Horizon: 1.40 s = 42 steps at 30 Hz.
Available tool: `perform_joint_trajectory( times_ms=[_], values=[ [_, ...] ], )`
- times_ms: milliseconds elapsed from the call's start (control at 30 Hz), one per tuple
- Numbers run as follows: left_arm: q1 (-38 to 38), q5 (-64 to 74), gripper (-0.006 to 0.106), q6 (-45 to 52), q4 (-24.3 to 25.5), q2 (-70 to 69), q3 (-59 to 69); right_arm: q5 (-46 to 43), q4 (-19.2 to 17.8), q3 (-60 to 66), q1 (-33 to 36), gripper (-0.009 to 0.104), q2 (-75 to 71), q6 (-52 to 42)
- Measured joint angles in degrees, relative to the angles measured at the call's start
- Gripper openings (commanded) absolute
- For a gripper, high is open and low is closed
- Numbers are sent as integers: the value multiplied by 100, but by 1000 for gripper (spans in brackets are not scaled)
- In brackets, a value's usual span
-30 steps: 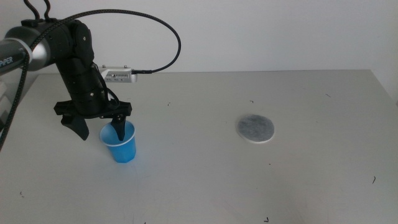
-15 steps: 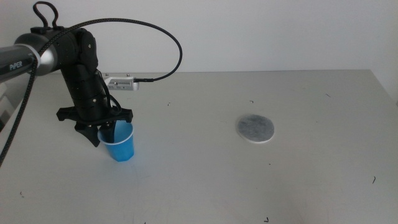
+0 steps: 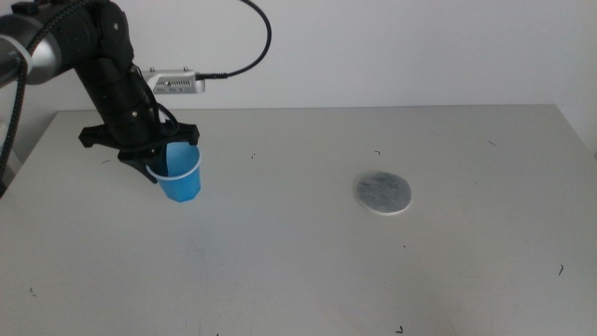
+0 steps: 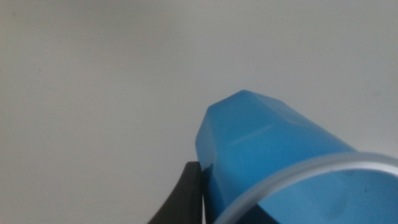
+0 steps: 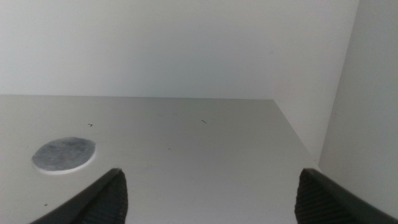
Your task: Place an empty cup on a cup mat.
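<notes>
The blue cup (image 3: 180, 175) hangs slightly tilted above the left side of the table. My left gripper (image 3: 159, 161) is shut on its rim, with one jaw outside the wall and one inside. In the left wrist view the cup (image 4: 273, 155) fills the lower right beside one dark finger (image 4: 186, 194). The grey cup mat (image 3: 382, 192) lies flat, right of centre and far from the cup. My right gripper (image 5: 210, 174) is open and empty. It is out of the middle view, and the mat (image 5: 64, 154) shows ahead of it.
The grey table (image 3: 298, 271) carries only small dark marks. A white wall runs behind it. The left arm's black cable (image 3: 252, 37) arcs above the table's back left.
My left gripper closed on the cup's rim and lifted the cup off the table, moving it up and slightly back. The mat has not moved.
</notes>
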Motion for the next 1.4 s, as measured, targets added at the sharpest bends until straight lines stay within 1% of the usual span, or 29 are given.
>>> perform_joint_trajectory(
  times_ms=[133, 433, 733, 900, 1200, 1400],
  values=[
    [-92, 6, 0, -171, -156, -57, -430, 0, 0, 0, 0, 94, 0, 0],
    [-895, 93, 0, -778, -28, 79, -1266, 0, 0, 0, 0, 94, 0, 0],
    [-1790, 123, 0, -1168, -41, 1021, -2543, 0, 0, 0, 0, 94, 0, 0],
    [-2189, 128, 0, -1296, -196, 1638, -3352, 0, 0, 0, 0, 94, 0, 0],
    [-2429, 138, 0, -1440, -601, 2498, -4289, 0, 0, 0, 0, 94, 0, 0],
    [-2494, 138, 0, -1440, -726, 2820, -4629, 0, 0, 0, 0, 94, 0, 0]
  ],
)
